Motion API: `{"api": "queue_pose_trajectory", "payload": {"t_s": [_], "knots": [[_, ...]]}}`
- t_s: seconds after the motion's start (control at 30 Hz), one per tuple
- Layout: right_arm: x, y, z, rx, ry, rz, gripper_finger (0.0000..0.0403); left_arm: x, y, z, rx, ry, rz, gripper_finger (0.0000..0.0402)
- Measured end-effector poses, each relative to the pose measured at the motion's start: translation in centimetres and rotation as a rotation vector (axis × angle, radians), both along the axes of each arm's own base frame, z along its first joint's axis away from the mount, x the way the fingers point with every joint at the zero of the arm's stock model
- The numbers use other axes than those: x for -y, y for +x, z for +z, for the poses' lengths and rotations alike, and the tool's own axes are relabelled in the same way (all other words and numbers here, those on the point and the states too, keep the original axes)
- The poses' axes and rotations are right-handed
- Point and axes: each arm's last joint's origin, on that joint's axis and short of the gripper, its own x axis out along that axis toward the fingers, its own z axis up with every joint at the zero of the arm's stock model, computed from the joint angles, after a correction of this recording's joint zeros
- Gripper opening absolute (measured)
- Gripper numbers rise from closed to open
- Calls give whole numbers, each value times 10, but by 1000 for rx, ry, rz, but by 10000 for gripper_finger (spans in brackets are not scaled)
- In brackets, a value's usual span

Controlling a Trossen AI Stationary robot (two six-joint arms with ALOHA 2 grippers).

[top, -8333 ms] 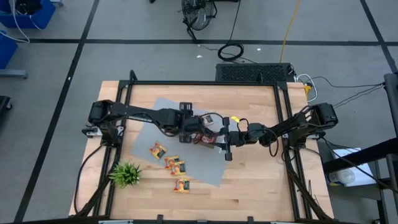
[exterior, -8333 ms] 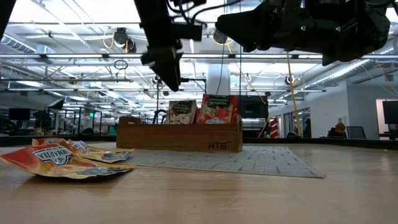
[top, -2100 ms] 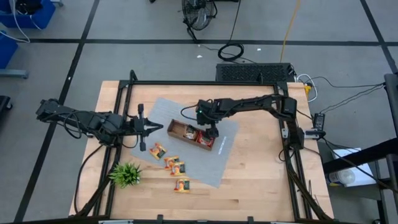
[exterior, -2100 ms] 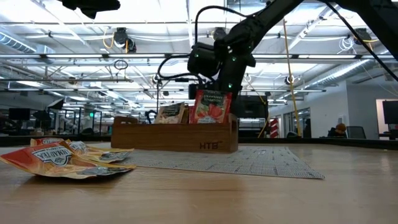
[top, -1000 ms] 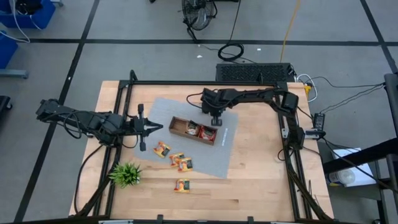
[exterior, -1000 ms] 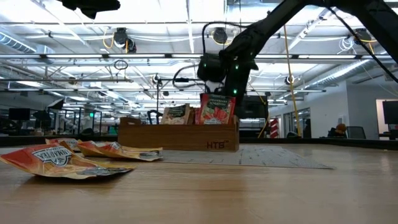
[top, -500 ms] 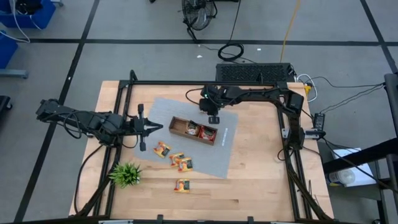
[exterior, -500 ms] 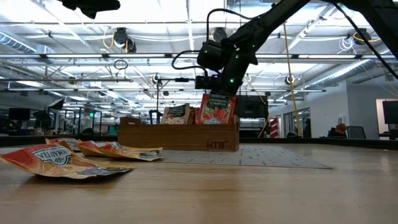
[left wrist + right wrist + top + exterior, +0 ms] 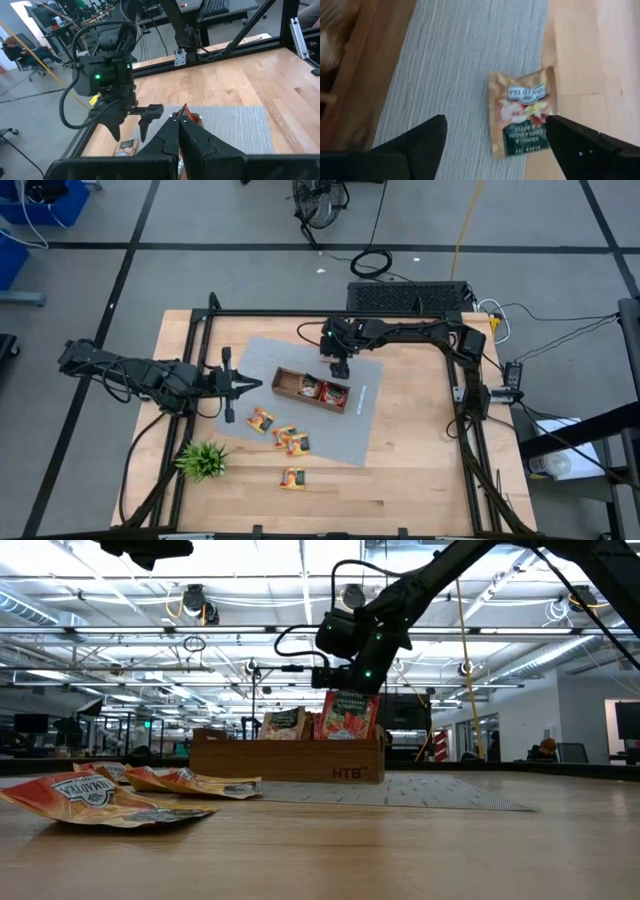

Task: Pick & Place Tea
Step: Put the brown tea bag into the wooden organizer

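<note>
**Right arm after opening its jaws, far side of the tray.** Within the last second the right gripper [image 9: 340, 367] went from shut to fully spread and lifted slightly off the far rim of the wooden tray [image 9: 290, 762]. It now hangs empty, jaws wide, directly over a pale sachet [image 9: 522, 119]. That sachet lies flat just beyond the tray, partly on the grey mat [image 9: 330, 442] and partly on the bare table [image 9: 420, 470]. The spread jaws bracket it without touching, so this reads as the approach for a fresh pick, with the descent and the closing not yet made. The left gripper [image 9: 250, 385] waits at the left edge of the mat, fingers closed on nothing.

Count:
- Arms: 2.
- Tray: 1, with 3 compartments.
- Mat: 1.
- Green plant [image 9: 203, 460]: 1.
- Sachets in view: 7.
  - 2 stand upright in the tray: the cream sachet [image 9: 285, 723] and the red sachet [image 9: 348, 715].
  - 3 near sachets [image 9: 281, 436] lie on the mat.
  - 1 stray sachet [image 9: 292, 477] lies on bare wood nearer still.
  - 1 lies under the right gripper.

By this count 5 remain to be placed.
</note>
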Motion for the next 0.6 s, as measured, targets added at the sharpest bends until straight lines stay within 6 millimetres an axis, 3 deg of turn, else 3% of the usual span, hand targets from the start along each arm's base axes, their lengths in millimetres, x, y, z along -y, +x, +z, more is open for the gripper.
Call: {"api": "queue_pose_trajectory", "payload": {"t_s": [0.23,0.4,0.6], "knots": [[8,3,1,58,-15,-32,326,0,0,0,0,0,0,19],[26,-3,1,83,-12,-98,327,0,0,0,0,0,-1,19],[37,-3,-9,115,55,-127,329,0,0,0,0,0,0,19]]}}
